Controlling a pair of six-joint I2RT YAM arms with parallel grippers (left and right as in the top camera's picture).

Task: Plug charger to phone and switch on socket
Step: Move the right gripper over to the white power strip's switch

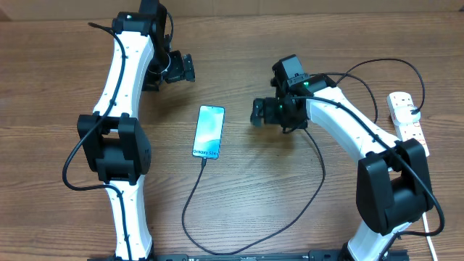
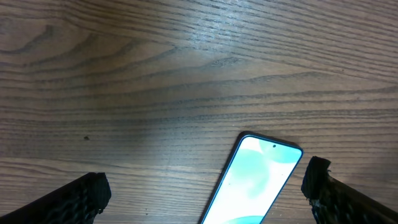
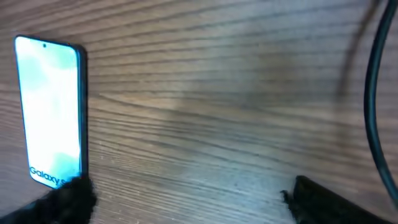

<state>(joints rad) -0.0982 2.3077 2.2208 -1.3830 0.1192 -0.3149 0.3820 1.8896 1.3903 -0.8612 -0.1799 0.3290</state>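
The phone (image 1: 209,131) lies flat mid-table with its blue-teal screen up. The thin black charger cable (image 1: 190,203) meets its near end, loops along the front edge and runs back up under the right arm. I cannot tell whether the plug tip is fully seated. My left gripper (image 1: 190,69) hovers open beyond the phone's far end; in the left wrist view that end of the phone (image 2: 258,180) lies between the spread fingers (image 2: 84,196). My right gripper (image 1: 255,113) stands open to the phone's right, holding nothing. The phone (image 3: 50,106) shows left of the right gripper (image 3: 186,202).
The white socket strip (image 1: 406,119) lies at the far right edge with a black plug in it and a black lead arching beyond the right arm. A stretch of black cable (image 3: 376,112) crosses the right wrist view's right side. Bare wood surrounds the phone.
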